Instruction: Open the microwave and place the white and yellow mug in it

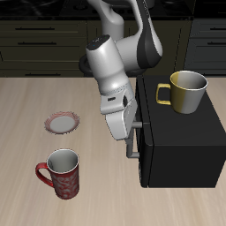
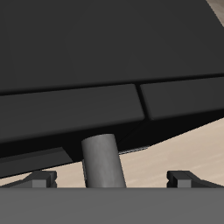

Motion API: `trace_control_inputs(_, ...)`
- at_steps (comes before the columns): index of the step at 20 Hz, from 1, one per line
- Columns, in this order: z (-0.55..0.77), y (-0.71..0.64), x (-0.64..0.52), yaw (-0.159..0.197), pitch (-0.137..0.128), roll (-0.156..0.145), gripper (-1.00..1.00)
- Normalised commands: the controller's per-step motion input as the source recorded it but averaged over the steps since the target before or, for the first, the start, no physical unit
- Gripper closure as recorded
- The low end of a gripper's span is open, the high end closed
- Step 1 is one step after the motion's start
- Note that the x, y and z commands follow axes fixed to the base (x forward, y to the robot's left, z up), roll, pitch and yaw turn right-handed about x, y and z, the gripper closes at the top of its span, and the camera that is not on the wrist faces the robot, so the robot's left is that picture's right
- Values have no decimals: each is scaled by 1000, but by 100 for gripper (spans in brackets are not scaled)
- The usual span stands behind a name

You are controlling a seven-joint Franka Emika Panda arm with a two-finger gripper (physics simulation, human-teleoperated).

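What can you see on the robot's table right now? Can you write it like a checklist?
Surface: light wooden table, flat, mostly bare.
Job's things: black microwave with its door shut; yellow mug standing upright on top of it.
Clutter: red patterned mug upright near the table's front edge; small plate farther back.
Grippers: gripper at the microwave's grey bar handle, which stands between the two fingertips; the fingers are apart and do not touch it, so it is open.
Cables: nothing seen.
Surroundings: dark kitchen cabinets behind the table.
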Motion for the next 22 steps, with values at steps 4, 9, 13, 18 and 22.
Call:
trace_control_inputs(4, -72, 210, -34, -36, -43, 34, -100)
trace_control_inputs(9, 47, 195, -56, -16, -49, 61, 100)
trace_control_inputs(13, 160, 89, -52, -28, -43, 22, 100)
trace_control_inputs(18, 39, 64, -25, -12, -6, 26, 100)
trace_control_inputs(22, -4, 44, -13, -17, 1, 11, 100)
